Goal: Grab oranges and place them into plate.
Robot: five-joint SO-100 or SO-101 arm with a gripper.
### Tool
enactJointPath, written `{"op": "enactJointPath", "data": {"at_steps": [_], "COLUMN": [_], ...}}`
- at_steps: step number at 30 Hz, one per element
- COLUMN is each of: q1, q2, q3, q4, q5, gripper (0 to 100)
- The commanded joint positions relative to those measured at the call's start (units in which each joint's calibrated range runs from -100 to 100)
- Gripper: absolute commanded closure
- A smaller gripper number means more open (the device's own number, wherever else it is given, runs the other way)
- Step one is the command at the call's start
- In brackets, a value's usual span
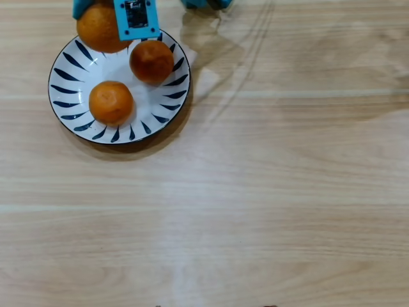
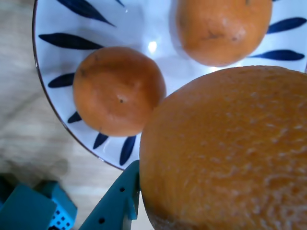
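Observation:
The white plate with dark blue strokes [image 1: 70, 96] stands at the upper left of the overhead view. Two small deep-orange oranges lie in it, one at the left [image 1: 111, 102] and one at the right [image 1: 151, 61]. The larger, paler orange [image 1: 99, 29] is over the plate's far rim, held in my teal gripper [image 1: 105, 16], which is shut on it. In the wrist view the large orange [image 2: 225, 148] fills the lower right, with one teal finger [image 2: 120, 199] against its side. Below it are the plate [image 2: 139, 28] and the two small oranges [image 2: 117, 91] [image 2: 223, 28].
The light wooden table [image 1: 255, 192] spreads to the right of and below the plate. A teal part of the arm [image 1: 204, 3] shows at the top edge, with its shadow beside the plate. Teal parts [image 2: 33, 211] sit at the wrist view's bottom left.

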Motion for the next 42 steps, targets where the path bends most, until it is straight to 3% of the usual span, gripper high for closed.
{"op": "enactJointPath", "data": {"at_steps": [1,9,17,27,30,37,42], "q1": [5.06,5.22,5.22,-1.79,-6.31,-24.05,-30.34], "q2": [-2.96,1.43,2.19,-0.93,-6.26,-20.21,-31.79], "q3": [6.20,13.35,12.99,9.18,6.11,8.46,21.13], "q4": [-8.90,-18.61,-18.53,-15.60,-10.79,-8.56,-8.73], "q5": [1.00,0.68,1.00,1.00,1.68,5.70,10.67], "gripper": [69,66,49,48,55,92,93]}}
